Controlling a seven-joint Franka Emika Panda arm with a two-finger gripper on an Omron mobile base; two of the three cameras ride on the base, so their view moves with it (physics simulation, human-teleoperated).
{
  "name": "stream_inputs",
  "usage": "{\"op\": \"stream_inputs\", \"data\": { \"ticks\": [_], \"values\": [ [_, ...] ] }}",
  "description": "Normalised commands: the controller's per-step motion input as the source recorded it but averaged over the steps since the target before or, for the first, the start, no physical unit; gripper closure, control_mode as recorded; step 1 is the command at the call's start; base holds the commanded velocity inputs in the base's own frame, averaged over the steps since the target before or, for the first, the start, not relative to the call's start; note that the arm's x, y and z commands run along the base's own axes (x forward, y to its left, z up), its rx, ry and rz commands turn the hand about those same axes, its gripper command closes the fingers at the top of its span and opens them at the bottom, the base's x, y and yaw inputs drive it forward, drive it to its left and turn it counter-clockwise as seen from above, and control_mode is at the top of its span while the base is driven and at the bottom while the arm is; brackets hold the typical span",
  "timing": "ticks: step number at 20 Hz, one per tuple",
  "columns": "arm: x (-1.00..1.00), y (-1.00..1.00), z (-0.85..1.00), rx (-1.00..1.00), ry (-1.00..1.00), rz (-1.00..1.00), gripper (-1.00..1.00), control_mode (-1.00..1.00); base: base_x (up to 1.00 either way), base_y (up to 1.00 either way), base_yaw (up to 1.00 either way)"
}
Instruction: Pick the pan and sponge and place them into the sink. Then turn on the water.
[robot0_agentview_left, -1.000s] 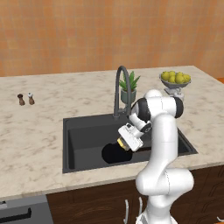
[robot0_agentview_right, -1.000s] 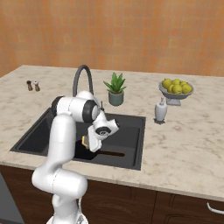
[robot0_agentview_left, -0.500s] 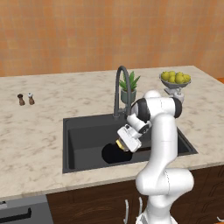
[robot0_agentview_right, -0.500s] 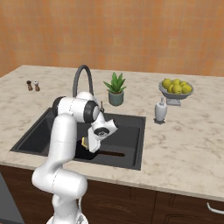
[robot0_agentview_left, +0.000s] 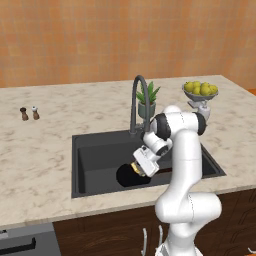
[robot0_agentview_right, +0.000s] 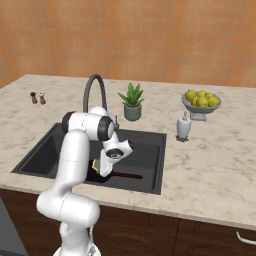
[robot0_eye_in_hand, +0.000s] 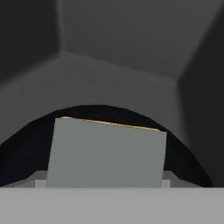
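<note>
Hand view: sponge (robot0_eye_in_hand: 106, 153) gripped by end effector (robot0_agentview_left: 136, 169), just above pan (robot0_eye_in_hand: 26, 146).
Pan: already in sink (robot0_agentview_left: 95, 150).
Left: release sponge, turn on faucet (robot0_agentview_left: 137, 102); no water visible.

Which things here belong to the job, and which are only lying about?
Job: pan, sponge in the end effector, sink, faucet.
Lying about: two shakers, potted plant, fruit bowl, white bottle.
</note>
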Motion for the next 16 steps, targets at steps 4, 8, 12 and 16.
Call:
{"op": "stream_inputs", "data": {
  "ticks": [4, 8, 12, 16],
  "values": [
    [0.00, 0.23, 0.00, 0.00, 0.01, 0.00, 1.00, -1.00, 0.00, 0.00, 0.00],
    [0.00, 0.15, 0.00, 0.00, 0.00, 0.00, -1.00, -1.00, 0.00, 0.00, 0.00],
    [0.00, 0.01, 0.00, 0.00, 0.00, 0.00, -1.00, -1.00, 0.00, 0.00, 0.00],
    [0.00, 0.00, 0.00, 0.00, 0.00, 0.00, -1.00, -1.00, 0.00, 0.00, 0.00]
  ]
}}
